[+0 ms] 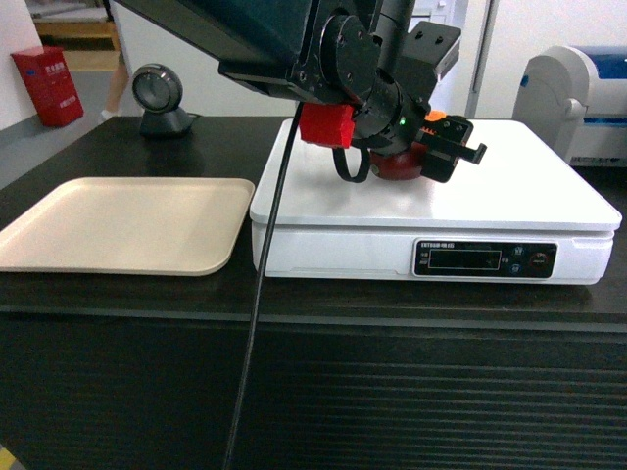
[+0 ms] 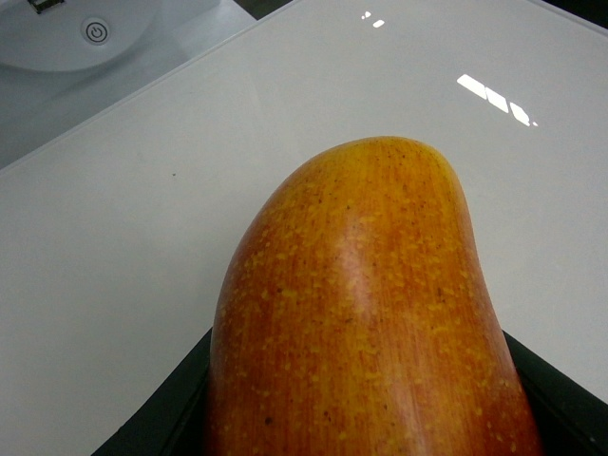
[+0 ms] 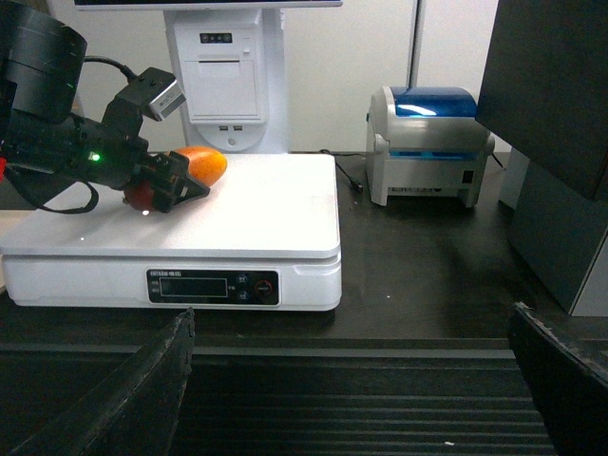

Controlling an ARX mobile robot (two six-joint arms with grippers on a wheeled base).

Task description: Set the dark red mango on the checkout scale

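**Figure: Mango held over the weighing platform at the checkout**

Dark, flat-topped and ribbed along its front panel, the checkout (image 1: 323, 392) filled the near field of the head view. On its top, nearest the camera, stood the scale (image 1: 549, 201), a white box with a dark display strip (image 1: 485, 259) facing forward; a flat beige tray (image 1: 127, 225) lay just beside it to the left. Over the rear left part of the scale's platform, the left gripper (image 1: 446, 147) was closed on the dark red mango (image 2: 370, 313), of which a dark red patch showed below the wrist and an orange patch behind the fingers in the head view. The left wrist view showed the fruit's orange-yellow, speckled end projecting past the dark fingers (image 2: 560, 399) over the glossy white platform. Whether the mango already rested on the platform or hung just above it could not be told. The right gripper (image 3: 347, 380) sat low before the counter front, its two fingers spread wide and holding nothing. Farther back stood a small grey round device (image 1: 162, 98), a blue-topped printer (image 3: 432, 142) and a white terminal stand (image 3: 228, 76).

The fruit was judged firm but bruisable, moderately heavy, and smooth enough to slip. Being oval, it would probably roll once released. The steadiest hold was judged to be across its broad middle, with light pressure, and release best made with the long side flat on the platform.
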